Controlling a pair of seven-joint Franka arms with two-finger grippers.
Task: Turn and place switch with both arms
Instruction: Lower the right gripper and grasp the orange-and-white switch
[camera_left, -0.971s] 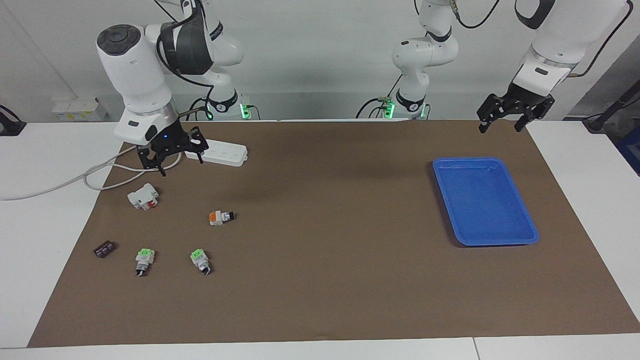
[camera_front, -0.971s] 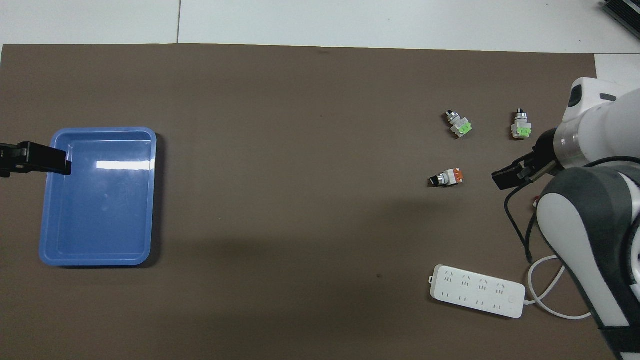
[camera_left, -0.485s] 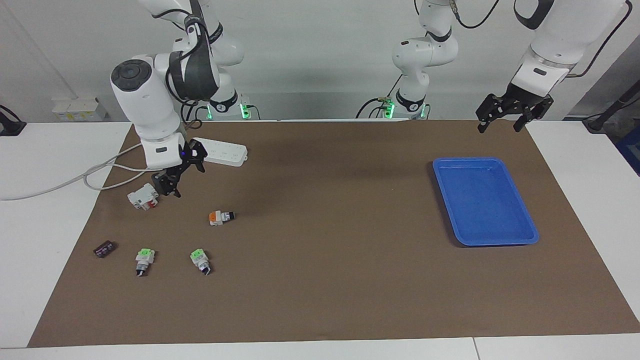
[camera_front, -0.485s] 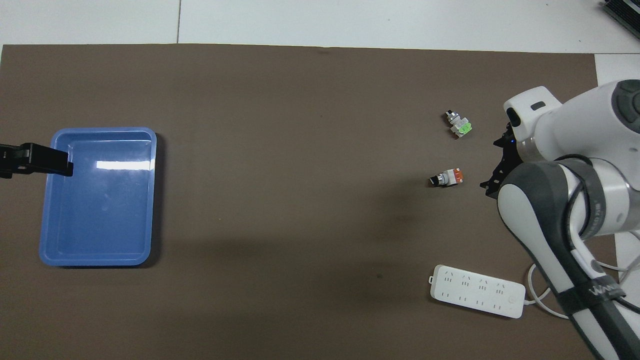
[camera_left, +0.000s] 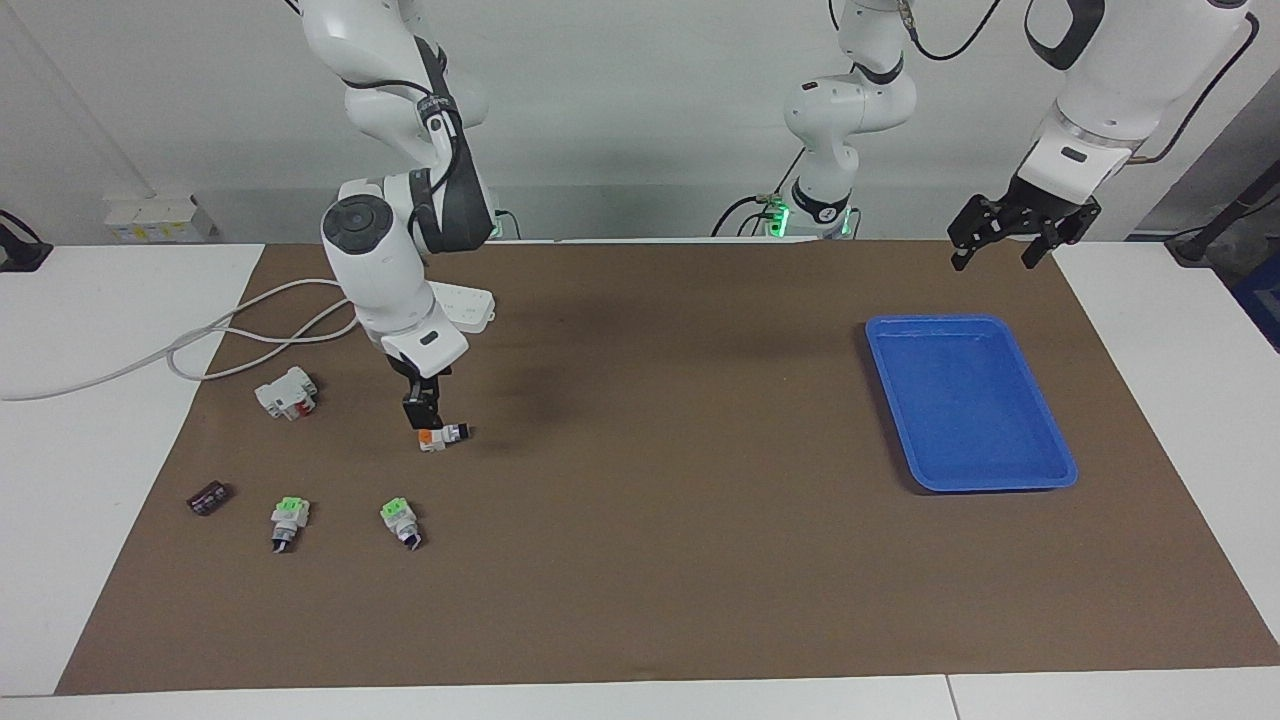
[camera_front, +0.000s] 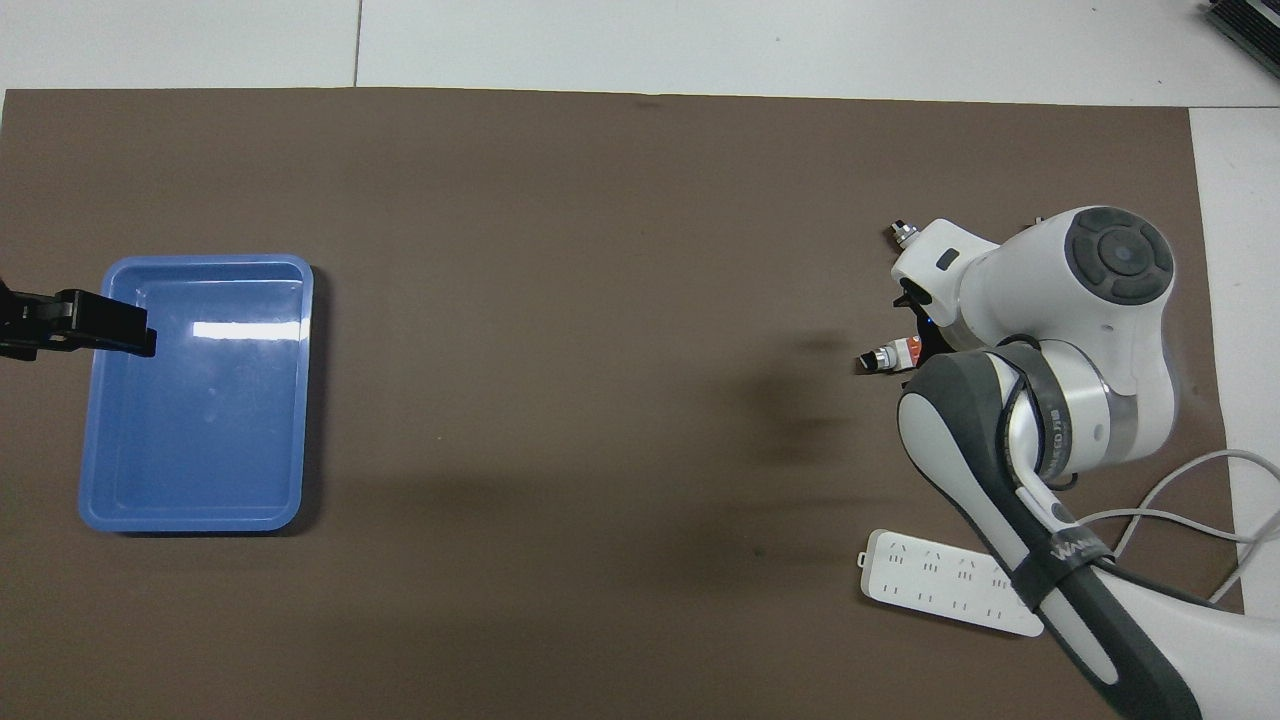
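One orange-and-white switch (camera_left: 443, 434) lies under the right gripper (camera_left: 424, 412), fingers spread; two green-topped switches (camera_left: 288, 518) lie farther out. The left gripper (camera_left: 1010, 232), fingers spread, waits above one blue tray (camera_left: 1040, 475).

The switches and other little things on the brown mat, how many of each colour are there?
Green-topped switches: 2
Orange-and-white switch: 1
White block with red lever: 1
Small dark block: 1
Blue tray: 1
White power strip: 1
Total: 7
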